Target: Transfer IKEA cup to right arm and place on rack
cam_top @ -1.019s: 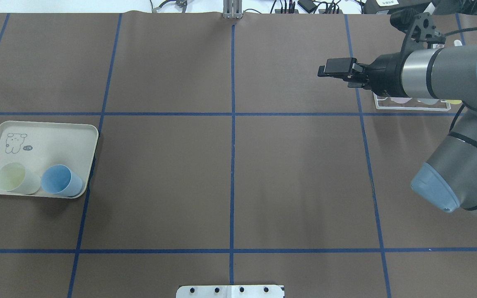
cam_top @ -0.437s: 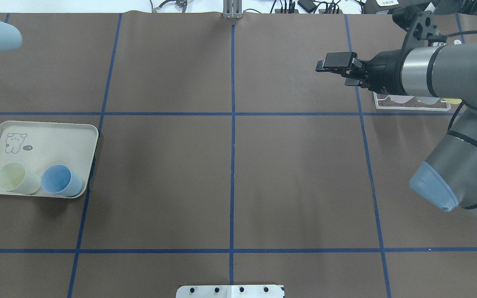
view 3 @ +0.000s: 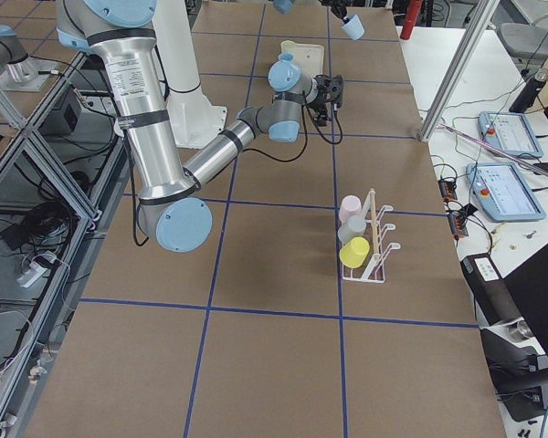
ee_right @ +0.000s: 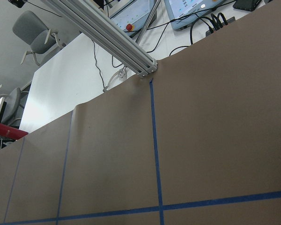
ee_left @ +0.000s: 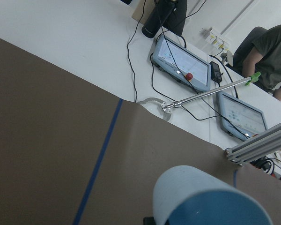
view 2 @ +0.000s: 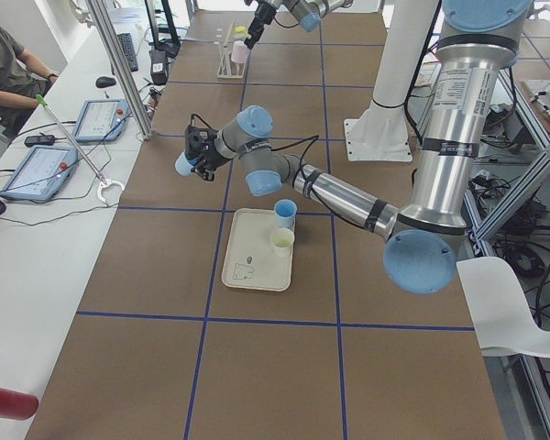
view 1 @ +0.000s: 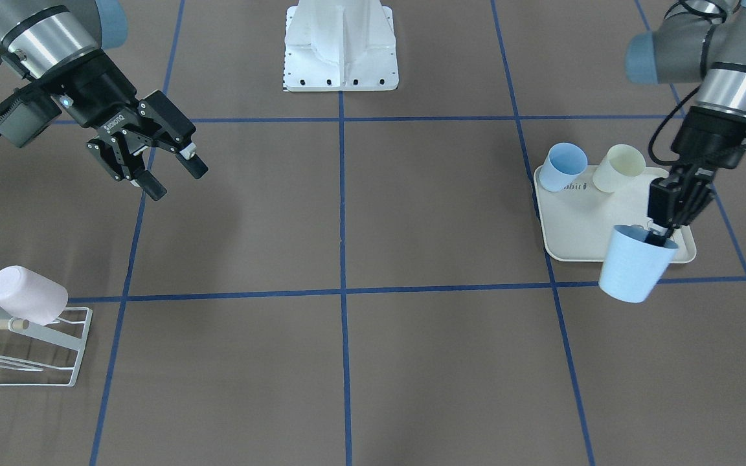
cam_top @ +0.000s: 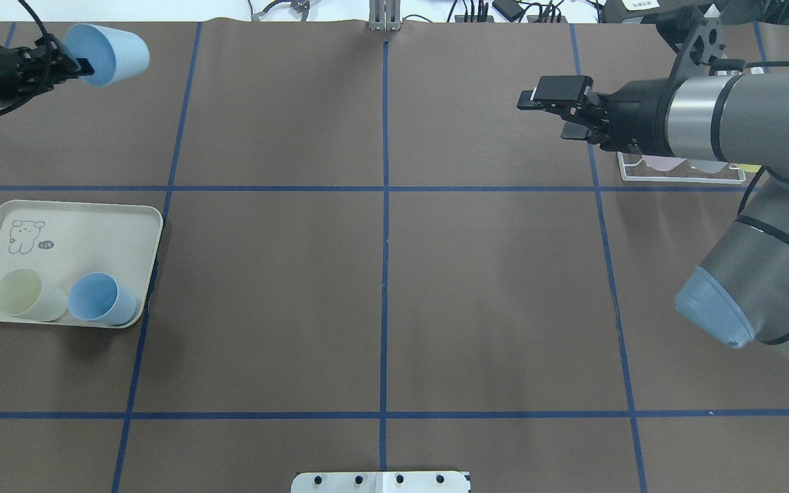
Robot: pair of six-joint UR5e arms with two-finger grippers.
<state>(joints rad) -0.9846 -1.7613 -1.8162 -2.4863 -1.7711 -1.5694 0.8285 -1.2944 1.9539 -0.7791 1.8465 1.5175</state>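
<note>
Seemingly past the tray (view 1: pixel 580 226), left gripper (view 1: pixel 659 236) pinches IKEA cup (view 1: pixel 635 268); right gripper (view 1: pixel 177 182) spread.

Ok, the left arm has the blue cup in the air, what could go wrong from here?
1. The left gripper pinches the blue cup only by its rim, tilted; it may slip at handover.
2. The right gripper is open but far across the table; a misaligned meeting could knock the cup loose.
3. The rack already carries a pink cup and others that could get bumped.
</note>
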